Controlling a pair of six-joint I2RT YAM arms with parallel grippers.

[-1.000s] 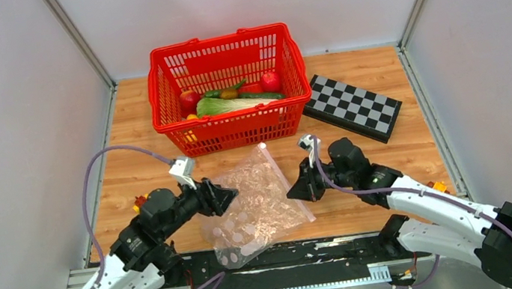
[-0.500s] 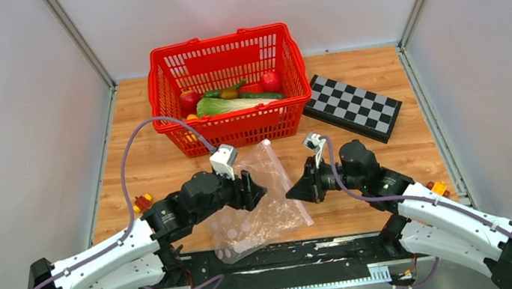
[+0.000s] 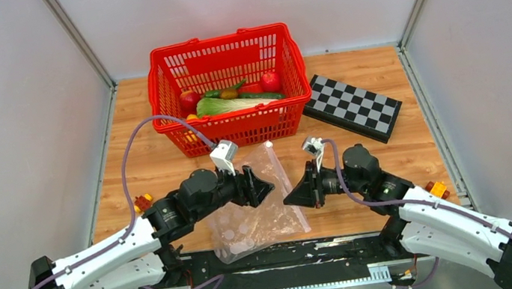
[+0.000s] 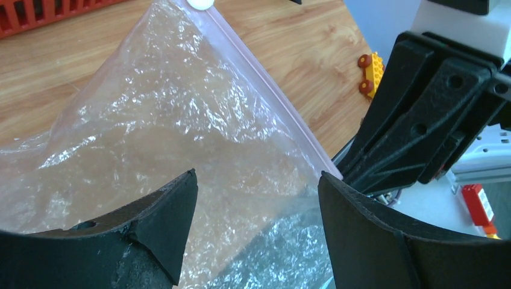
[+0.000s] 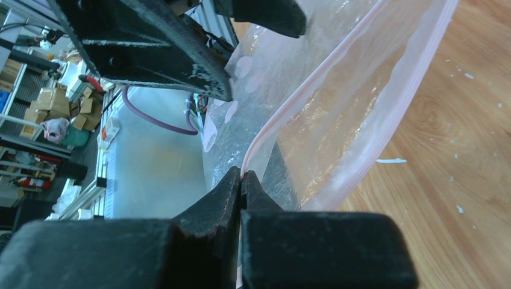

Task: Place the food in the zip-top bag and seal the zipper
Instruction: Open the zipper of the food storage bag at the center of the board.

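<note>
The right gripper (image 5: pixel 241 180) is pinching tight on the zipper (image 4: pixel 269 90), seemingly one lip only, though that wrist view is cramped. The left gripper (image 4: pixel 256 180) is hovering over the bag (image 3: pixel 249 225) with jaws spread wide, gripping nothing. It should be catching just the opposite lip, then both easing apart so the mouth gapes. The food (image 3: pixel 228 104) is sitting in the red basket (image 3: pixel 236 128), just beyond the bag.

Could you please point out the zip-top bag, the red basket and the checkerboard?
zip-top bag (image 3: pixel 260 221), top external view, crinkled middle.
red basket (image 3: pixel 236 128), top external view, near wall.
checkerboard (image 3: pixel 352 107), top external view, centre.
</note>
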